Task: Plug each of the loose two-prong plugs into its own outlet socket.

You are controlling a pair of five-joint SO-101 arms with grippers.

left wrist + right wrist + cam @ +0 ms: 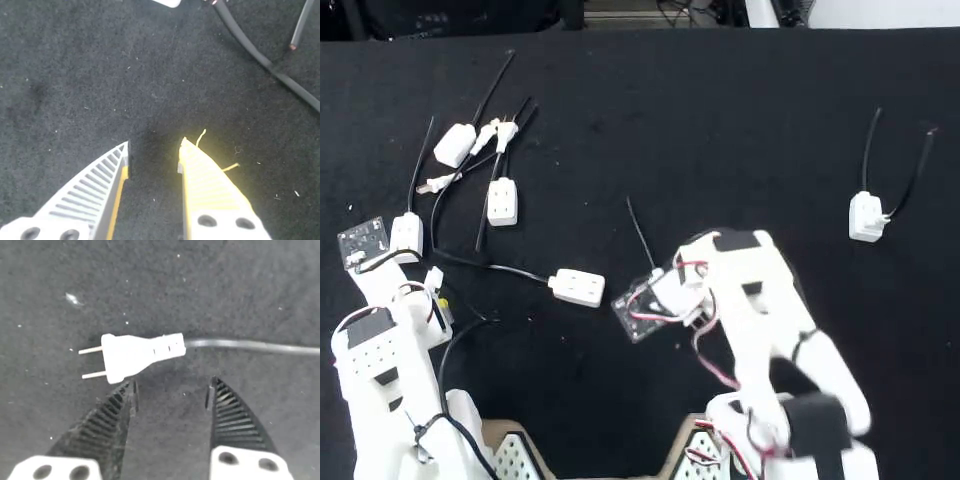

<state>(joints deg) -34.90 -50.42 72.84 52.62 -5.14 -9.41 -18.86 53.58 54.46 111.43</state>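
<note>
High view: black table [770, 120] spans frame. Right arm [760, 300] lower centre, left arm [380, 360] lower left. Outlet socket [578, 287] left of centre. Right jaws parted, empty; two-prong plug [132, 356] flat on table just beyond tips. Left jaws parted above table, holding nothing.

The high view looks down over the whole table [720, 120]; both wrist views face patches of it closely.

White two-prong plug [135, 356] lying flat on black cloth [240, 285], open hand [170, 392] just beside it
</note>
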